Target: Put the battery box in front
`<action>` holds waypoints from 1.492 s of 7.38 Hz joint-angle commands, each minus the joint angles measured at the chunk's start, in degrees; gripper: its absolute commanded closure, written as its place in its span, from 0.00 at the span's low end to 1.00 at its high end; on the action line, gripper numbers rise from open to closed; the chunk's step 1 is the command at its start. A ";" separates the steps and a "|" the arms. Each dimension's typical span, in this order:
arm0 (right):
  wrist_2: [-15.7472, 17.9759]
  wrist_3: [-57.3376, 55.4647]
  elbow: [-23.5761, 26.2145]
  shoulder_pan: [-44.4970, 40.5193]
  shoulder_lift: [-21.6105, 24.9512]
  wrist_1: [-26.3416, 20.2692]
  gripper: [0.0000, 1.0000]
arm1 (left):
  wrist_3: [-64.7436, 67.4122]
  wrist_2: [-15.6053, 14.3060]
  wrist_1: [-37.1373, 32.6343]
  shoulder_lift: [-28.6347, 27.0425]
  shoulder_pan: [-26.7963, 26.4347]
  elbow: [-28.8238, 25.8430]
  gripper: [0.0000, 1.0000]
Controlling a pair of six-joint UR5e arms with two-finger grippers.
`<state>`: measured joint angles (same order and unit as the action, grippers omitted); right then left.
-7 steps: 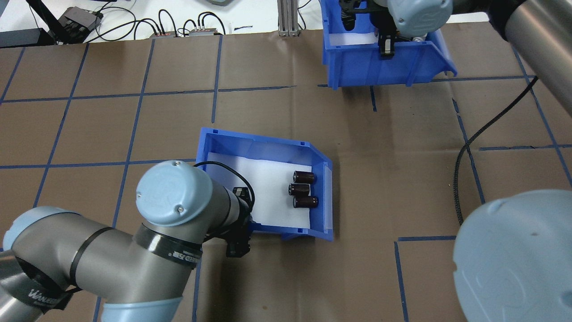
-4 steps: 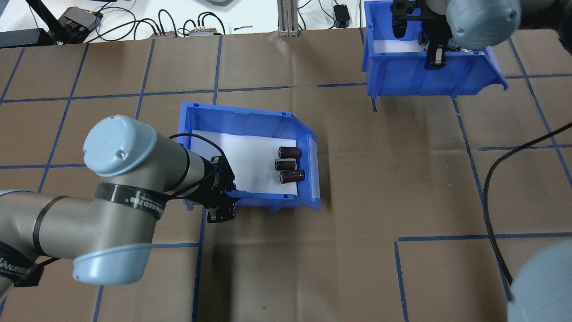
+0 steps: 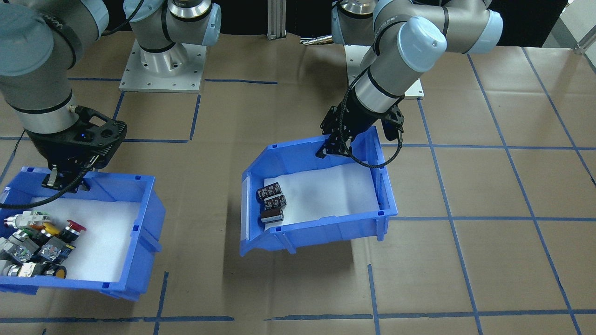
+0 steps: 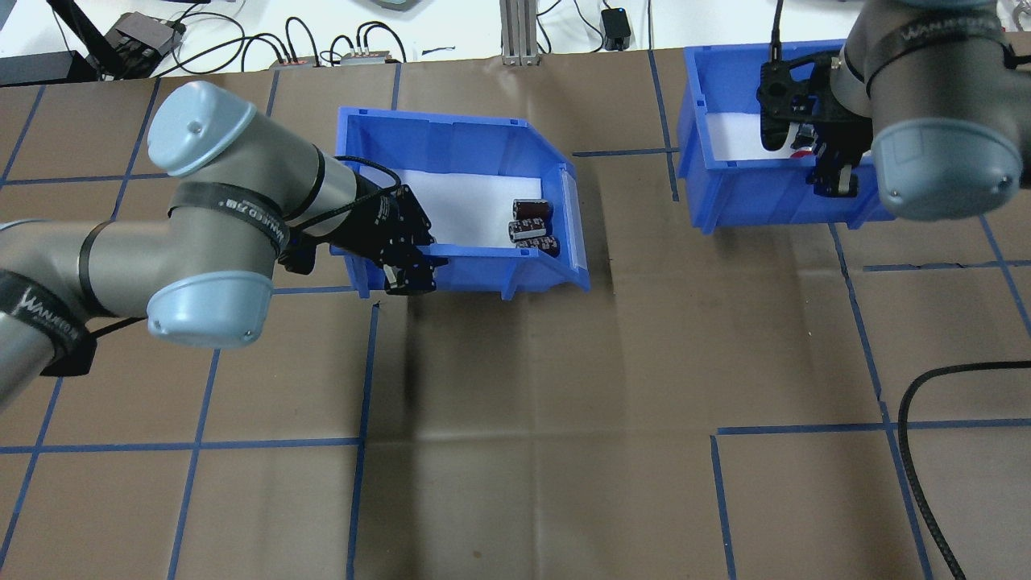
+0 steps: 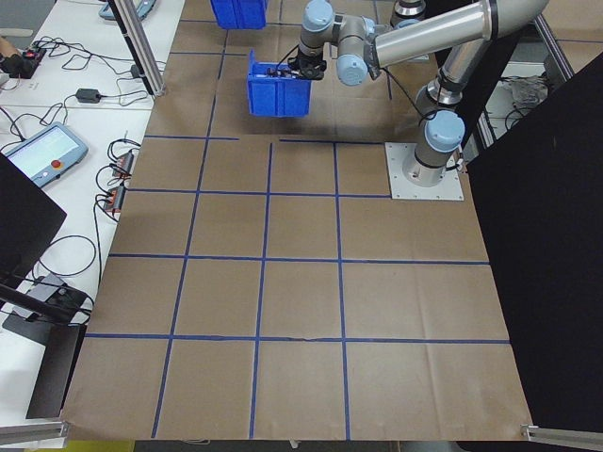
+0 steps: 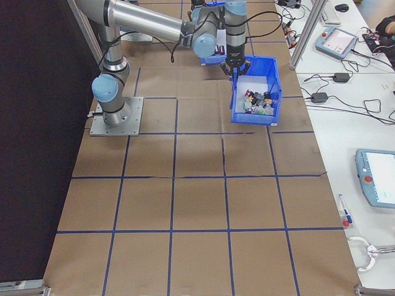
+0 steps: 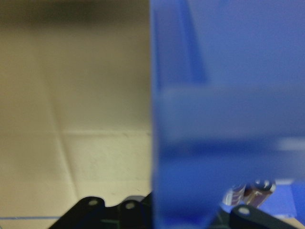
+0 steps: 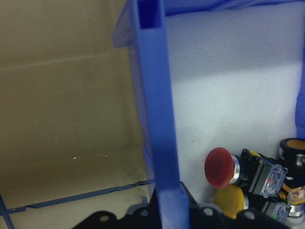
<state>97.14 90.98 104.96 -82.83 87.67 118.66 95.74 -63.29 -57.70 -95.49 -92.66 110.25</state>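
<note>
Front-facing view: we see the battery box [image 3: 326, 223] mid-surface, tilted, its shadow below it, w/ the left gripper [image 3: 331, 148] clamped on its robot-side wall; three dark cells [image 3: 270, 203] sit on white foam at the sloped end. The right gripper [image 3: 59, 179] is clamped on the wall of the switch bin [image 3: 144, 218], which holds colourful push-buttons [image 3: 35, 242]. Overhead view: the battery box [image 4: 483, 274] is in the far-left part of the brown paper surface [image 4: 523, 451], left gripper [image 4: 409, 270] on its near wall, cells [image 4: 532, 225] by the cut-away end; the switch bin [image 4: 765, 205] is at far right, well apart, w/ the right gripper [image 4: 830, 177] on its wall. Left side view: box [image 5: 278, 94] far up the surface. Right side view: switch bin [image 6: 271, 92] near that arm. Left wrist view: blurred blue wall [image 7: 224, 143] between the jaws. Right wrist view: blue wall [image 8: 159, 133] between the jaws, red button [image 8: 219, 167] inside.
</note>
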 commanded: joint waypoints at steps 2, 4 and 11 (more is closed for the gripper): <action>-2.13 5.96 11.65 1.08 8.73 3.15 1.00 | -0.47 8.58 0.40 -10.05 -0.68 -8.72 1.00; -4.22 8.42 13.78 4.85 9.71 3.16 1.00 | -2.12 11.95 1.01 -13.83 -0.68 -11.01 1.00; -4.15 9.57 15.54 6.01 9.71 3.68 1.00 | -3.89 17.06 1.01 -23.69 -0.86 -17.43 0.59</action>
<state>92.88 100.64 120.44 -76.82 97.39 122.14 92.00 -46.26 -56.65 -117.98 -93.71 93.65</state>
